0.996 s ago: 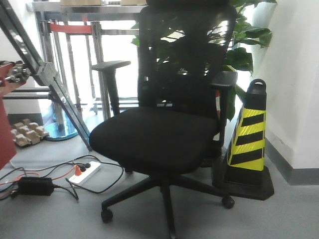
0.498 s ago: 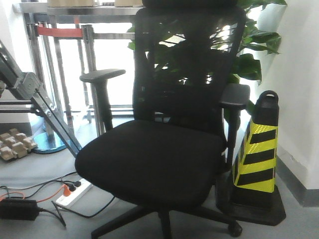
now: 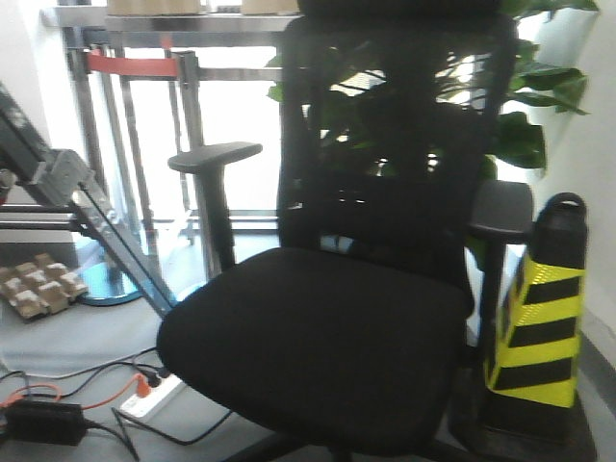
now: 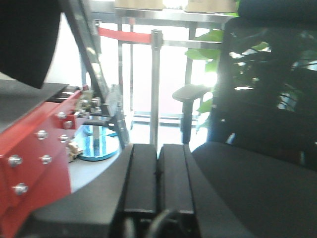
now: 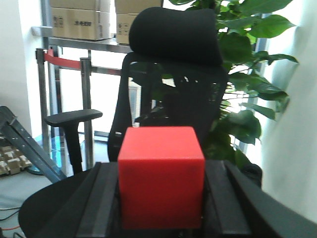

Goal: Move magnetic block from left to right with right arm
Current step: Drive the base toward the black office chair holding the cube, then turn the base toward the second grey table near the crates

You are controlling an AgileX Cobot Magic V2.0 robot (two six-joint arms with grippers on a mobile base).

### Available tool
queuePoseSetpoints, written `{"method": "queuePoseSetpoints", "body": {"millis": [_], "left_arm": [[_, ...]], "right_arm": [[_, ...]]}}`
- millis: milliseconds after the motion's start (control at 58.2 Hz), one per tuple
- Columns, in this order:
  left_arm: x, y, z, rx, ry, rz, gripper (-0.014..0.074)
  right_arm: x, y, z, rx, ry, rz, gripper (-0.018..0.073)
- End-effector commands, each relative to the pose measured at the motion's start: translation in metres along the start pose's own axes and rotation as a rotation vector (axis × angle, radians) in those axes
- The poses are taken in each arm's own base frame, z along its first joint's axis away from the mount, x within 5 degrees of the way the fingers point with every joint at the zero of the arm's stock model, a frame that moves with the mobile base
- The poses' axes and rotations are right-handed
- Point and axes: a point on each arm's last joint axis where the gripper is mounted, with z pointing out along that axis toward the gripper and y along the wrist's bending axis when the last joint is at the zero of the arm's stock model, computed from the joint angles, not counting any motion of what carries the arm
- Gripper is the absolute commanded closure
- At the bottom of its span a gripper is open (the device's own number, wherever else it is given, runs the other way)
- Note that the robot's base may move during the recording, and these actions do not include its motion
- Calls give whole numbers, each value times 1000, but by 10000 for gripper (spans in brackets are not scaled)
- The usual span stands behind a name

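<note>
right gripper (image 5: 162, 213) is clamped on the magnetic block (image 5: 161, 173), fingers (image 5: 104, 203) flat on two opposite side faces. The block sits square, with its top edge and front face exposed. left gripper (image 4: 157, 171): pads pressed together, nothing between. The cardboard cartons (image 5: 81, 20) on the shelf carry print too small to read. Ahead is a black office chair (image 3: 385, 289), close. A yellow-black traffic cone (image 3: 534, 337) stands just beside its armrest, with a plant (image 3: 525, 125) behind. A power strip (image 3: 149, 397) lies on the floor.
</note>
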Motion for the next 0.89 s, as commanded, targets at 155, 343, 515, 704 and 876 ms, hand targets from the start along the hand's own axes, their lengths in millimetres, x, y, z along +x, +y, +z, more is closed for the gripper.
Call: {"method": "queuePoseSetpoints", "body": {"millis": [155, 343, 515, 704, 876], "left_arm": [[-4, 0, -1, 9, -79, -8, 713], [-4, 0, -1, 9, -79, -8, 713], [-4, 0, -1, 9, -79, -8, 713], [-4, 0, -1, 9, -79, -8, 713], [-4, 0, -1, 9, -79, -8, 713]], "right_arm": [[-17, -1, -1, 13, -109, -7, 274], [-17, -1, -1, 13, -109, -7, 274], [-17, -1, -1, 13, -109, -7, 274], [-17, -1, -1, 13, -109, -7, 274], [-17, -1, -1, 13, -109, -7, 274]]}}
